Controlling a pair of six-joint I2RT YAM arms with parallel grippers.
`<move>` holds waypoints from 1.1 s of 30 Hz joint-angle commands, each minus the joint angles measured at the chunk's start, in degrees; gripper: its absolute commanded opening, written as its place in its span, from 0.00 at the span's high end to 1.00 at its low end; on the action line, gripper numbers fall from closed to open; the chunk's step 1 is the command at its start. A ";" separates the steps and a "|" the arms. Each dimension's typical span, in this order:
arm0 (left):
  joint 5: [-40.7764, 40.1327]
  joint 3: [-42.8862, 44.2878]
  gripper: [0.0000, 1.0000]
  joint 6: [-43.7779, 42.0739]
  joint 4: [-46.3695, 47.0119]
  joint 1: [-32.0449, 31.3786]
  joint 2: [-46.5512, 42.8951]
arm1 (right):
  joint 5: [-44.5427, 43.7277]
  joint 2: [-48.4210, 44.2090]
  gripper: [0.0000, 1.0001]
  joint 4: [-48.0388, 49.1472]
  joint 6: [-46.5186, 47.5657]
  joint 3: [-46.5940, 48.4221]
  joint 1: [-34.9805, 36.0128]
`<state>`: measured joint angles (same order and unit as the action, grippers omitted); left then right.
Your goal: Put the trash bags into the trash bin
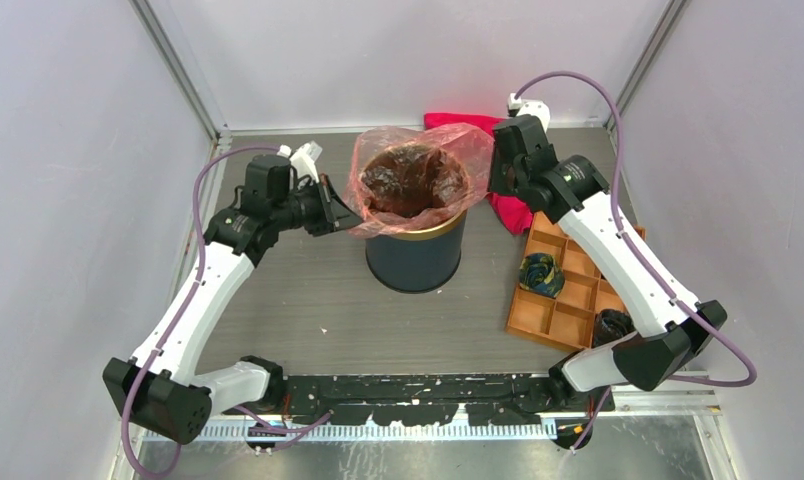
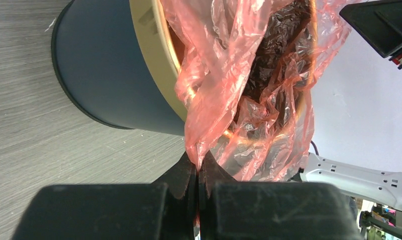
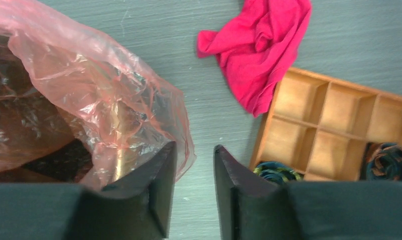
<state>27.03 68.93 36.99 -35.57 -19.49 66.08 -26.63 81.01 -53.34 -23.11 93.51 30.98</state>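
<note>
Top external view puts the thin translucent red-pink plastic film bag (image 1: 410, 175) seated in the mouth of the dark navy cylindrical bin with the gold rim (image 1: 415, 258). Its loose edge billows above and over that rim. I judge we're at the stage of spreading the bag's mouth. My left jaws are clamped together on a fold of film just beside the rim. My right jaws stand apart, one finger against the film on the opposite side, gripping nothing. Next I'd close the right on that edge and draw both sides down. The magenta fabric cloth (image 1: 513, 212) and orange wooden compartment tray (image 1: 568, 325) lie right of the bin on the grey tabletop (image 1: 308, 300).
</note>
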 commanded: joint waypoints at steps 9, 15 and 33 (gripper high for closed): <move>-0.59 -0.40 1.00 -1.21 1.72 -0.03 -1.11 | 6.65 -10.53 0.32 1.29 -5.44 -2.59 3.97; -0.62 -0.85 0.99 -1.23 2.15 -0.03 -1.44 | 6.16 -12.17 0.31 4.90 -11.71 -7.23 7.72; -1.66 -0.89 0.99 -1.92 1.76 -0.03 -1.48 | -1.95 -14.18 0.98 13.91 -16.91 -15.93 8.07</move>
<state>26.13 68.10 36.62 -35.42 -19.49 66.08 -25.96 69.73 -42.15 -39.22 77.89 38.89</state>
